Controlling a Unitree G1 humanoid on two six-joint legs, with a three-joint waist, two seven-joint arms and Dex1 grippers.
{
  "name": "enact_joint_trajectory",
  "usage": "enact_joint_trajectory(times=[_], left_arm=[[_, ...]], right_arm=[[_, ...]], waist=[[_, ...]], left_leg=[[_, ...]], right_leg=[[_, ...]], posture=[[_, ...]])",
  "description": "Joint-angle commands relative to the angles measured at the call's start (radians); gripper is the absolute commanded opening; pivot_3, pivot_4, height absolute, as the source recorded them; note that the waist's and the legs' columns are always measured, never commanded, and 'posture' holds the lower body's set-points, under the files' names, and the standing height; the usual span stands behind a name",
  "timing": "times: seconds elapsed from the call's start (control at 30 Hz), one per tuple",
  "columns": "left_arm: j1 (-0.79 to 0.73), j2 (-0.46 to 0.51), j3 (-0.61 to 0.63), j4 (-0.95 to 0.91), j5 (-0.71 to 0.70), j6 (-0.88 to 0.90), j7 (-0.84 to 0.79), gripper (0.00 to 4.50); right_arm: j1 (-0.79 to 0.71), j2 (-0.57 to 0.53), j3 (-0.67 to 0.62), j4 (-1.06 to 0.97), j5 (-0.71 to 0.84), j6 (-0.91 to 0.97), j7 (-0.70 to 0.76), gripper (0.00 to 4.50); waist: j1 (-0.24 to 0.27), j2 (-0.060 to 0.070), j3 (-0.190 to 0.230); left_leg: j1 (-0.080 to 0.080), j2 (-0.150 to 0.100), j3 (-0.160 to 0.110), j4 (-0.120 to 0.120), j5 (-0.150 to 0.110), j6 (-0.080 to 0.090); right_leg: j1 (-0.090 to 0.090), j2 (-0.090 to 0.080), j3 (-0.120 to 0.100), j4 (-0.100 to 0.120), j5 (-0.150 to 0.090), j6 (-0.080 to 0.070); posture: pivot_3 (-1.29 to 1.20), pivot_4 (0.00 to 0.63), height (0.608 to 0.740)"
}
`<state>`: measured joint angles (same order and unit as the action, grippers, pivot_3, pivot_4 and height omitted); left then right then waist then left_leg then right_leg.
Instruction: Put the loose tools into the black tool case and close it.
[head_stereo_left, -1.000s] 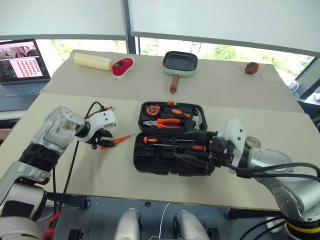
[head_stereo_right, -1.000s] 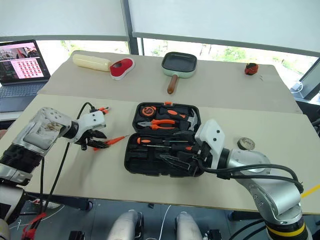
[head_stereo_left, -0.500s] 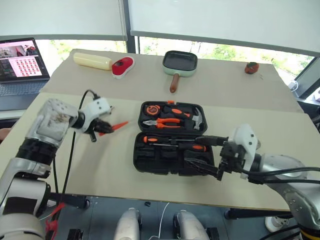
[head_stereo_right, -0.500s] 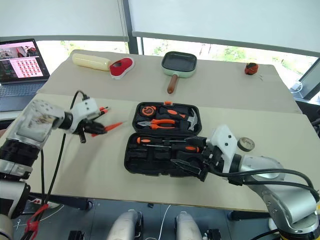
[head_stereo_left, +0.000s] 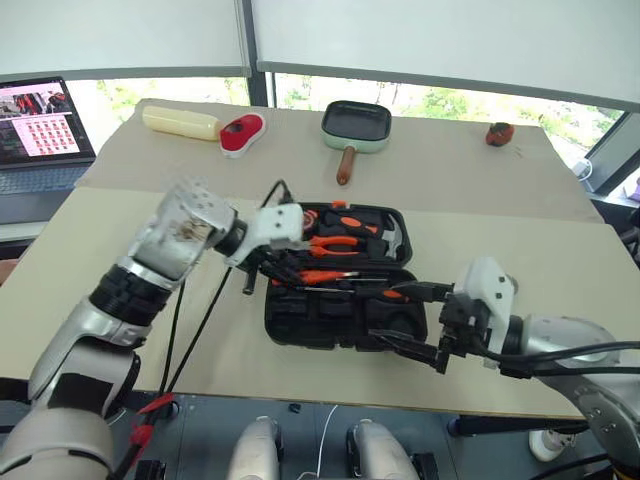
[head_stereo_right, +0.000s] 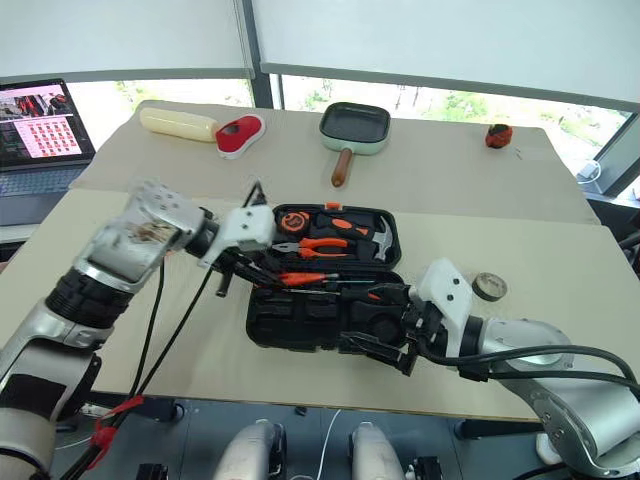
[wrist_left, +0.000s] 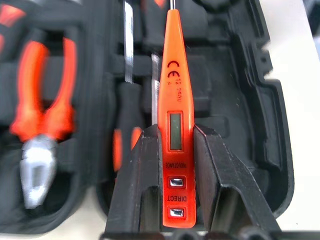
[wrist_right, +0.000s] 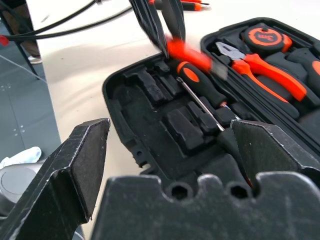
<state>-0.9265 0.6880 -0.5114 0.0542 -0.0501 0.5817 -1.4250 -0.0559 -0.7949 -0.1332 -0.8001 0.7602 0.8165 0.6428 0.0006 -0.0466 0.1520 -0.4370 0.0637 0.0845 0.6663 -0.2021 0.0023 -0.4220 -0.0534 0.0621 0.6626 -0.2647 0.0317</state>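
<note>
The black tool case (head_stereo_left: 276, 322) lies open at the table's middle. My left gripper (head_stereo_left: 290, 268) hovers over its near half, shut on the thin orange tester screwdriver (wrist_left: 172, 90), whose tip points toward the case's right side. Two black-and-orange screwdrivers lie in the near half. Pliers (head_stereo_left: 335, 243), a hammer (head_stereo_left: 395, 238) and a round tape measure (head_stereo_left: 303, 216) sit in the far half. My right gripper (head_stereo_left: 405, 318) stands open at the case's near right corner with nothing between its fingers. A small black tape roll (head_stereo_right: 489, 287) lies on the table right of the case.
A pale-green pan (head_stereo_left: 357, 124) stands at the back centre, with a yellow object (head_stereo_left: 180, 122) and a red-and-white object (head_stereo_left: 240, 133) at the back left. A laptop (head_stereo_left: 35, 130) is at the far left, a small red thing (head_stereo_left: 500, 133) at the back right. A black cable (head_stereo_left: 190, 320) hangs from my left arm.
My left gripper lifted the orange tester off the table left of the case and carried it right, over the near half. The right gripper drew back slightly toward the case's near right corner.
</note>
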Motion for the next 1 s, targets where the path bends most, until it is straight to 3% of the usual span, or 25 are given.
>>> enact_joint_trajectory(times=[0.03,0.33,0.67,0.73,0.93,0.97,1.0], left_arm=[[-0.021,0.002,-0.045,-0.043,0.040,0.064,-0.009,0.43],[-0.027,-0.029,-0.125,0.020,0.105,0.056,-0.018,0.43],[-0.065,-0.090,-0.131,0.086,0.127,0.091,-0.034,0.43],[-0.065,-0.079,-0.117,0.070,0.112,0.085,-0.058,1.43],[-0.071,-0.002,-0.059,0.036,0.083,0.081,-0.109,3.57],[-0.071,0.012,-0.045,0.032,0.074,0.078,-0.112,3.86],[-0.069,0.023,-0.025,0.028,0.061,0.078,-0.111,3.86]], right_arm=[[0.015,0.010,-0.022,-0.038,0.006,-0.017,-0.027,4.50],[0.020,0.031,-0.010,-0.042,0.002,-0.022,-0.065,4.50],[0.015,0.049,-0.004,-0.032,-0.001,-0.030,-0.084,4.50],[0.014,0.057,-0.002,-0.027,-0.003,-0.033,-0.087,4.50],[0.015,0.063,0.002,-0.003,-0.016,-0.046,-0.079,4.50],[0.016,0.062,0.001,0.001,-0.018,-0.048,-0.075,4.50],[0.017,0.060,-0.001,0.006,-0.020,-0.050,-0.071,4.50]], waist=[[0.000,0.000,0.000],[-0.001,0.000,0.000],[0.001,0.000,0.000],[0.001,0.000,0.000],[-0.005,0.000,0.000],[-0.006,0.000,0.000],[-0.006,0.000,0.000]], left_leg=[[0.000,0.000,0.000,0.000,0.000,0.000],[0.000,0.000,-0.001,0.001,0.000,0.000],[0.000,0.000,-0.001,0.002,0.000,0.000],[0.000,0.000,-0.001,0.002,0.000,0.000],[-0.001,0.000,-0.001,0.002,0.000,0.000],[-0.001,0.000,-0.001,0.002,0.000,0.000],[-0.001,0.000,-0.001,0.002,0.000,0.000]], right_leg=[[0.000,0.000,0.000,0.000,0.000,0.000],[0.000,0.000,0.000,0.000,0.000,0.000],[0.001,0.000,0.000,0.001,0.000,0.000],[0.001,0.000,0.000,0.001,0.000,0.000],[0.000,0.000,0.000,0.001,0.000,0.000],[0.000,0.000,0.000,0.001,0.000,0.000],[0.000,0.001,0.000,0.001,0.000,0.000]], posture=[[0.00,0.150,0.740],[0.00,0.150,0.740],[0.00,0.150,0.740],[0.00,0.150,0.740],[0.00,0.150,0.740],[0.00,0.150,0.740],[0.00,0.150,0.740]])
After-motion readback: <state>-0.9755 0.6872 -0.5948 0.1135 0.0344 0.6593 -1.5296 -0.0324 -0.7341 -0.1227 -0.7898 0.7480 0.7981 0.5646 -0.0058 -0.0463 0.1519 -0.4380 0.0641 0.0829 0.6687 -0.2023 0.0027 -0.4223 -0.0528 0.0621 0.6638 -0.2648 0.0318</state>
